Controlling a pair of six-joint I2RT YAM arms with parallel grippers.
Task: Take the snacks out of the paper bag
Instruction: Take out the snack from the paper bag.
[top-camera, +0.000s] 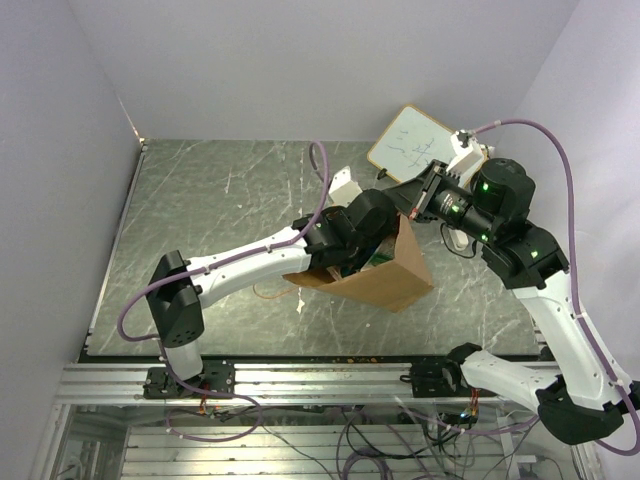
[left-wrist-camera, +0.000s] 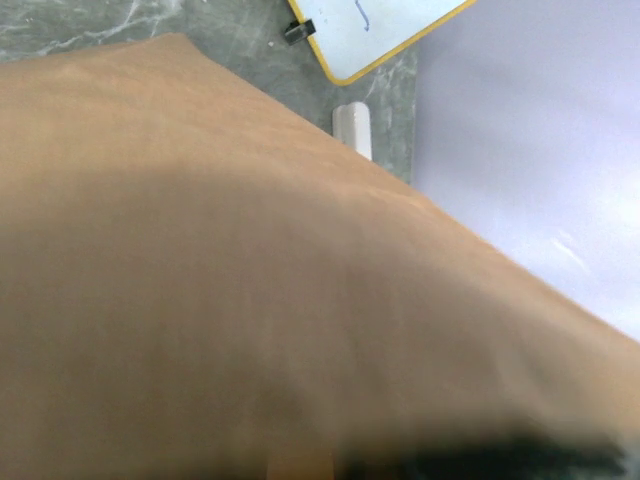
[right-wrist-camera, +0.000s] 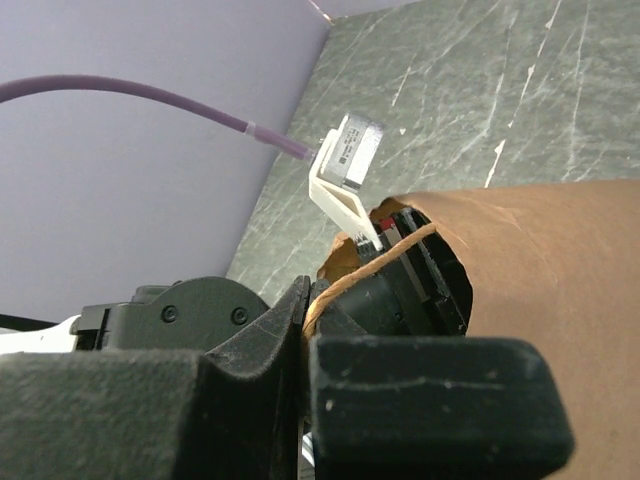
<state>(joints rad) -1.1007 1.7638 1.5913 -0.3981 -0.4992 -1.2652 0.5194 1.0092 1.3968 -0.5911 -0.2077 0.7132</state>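
Reaching into one brown kraft paper bag (top-camera: 395, 275), the left claw is hiding, its grip impossible to tell; the right claw (right-wrist-camera: 306, 330) is clenching the bag's handle.

No legible text; only unreadable scribbles on the white board (top-camera: 415, 148)

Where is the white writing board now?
In the top view the white writing board is at the back right of the table, beyond the paper bag and the right arm's wrist.
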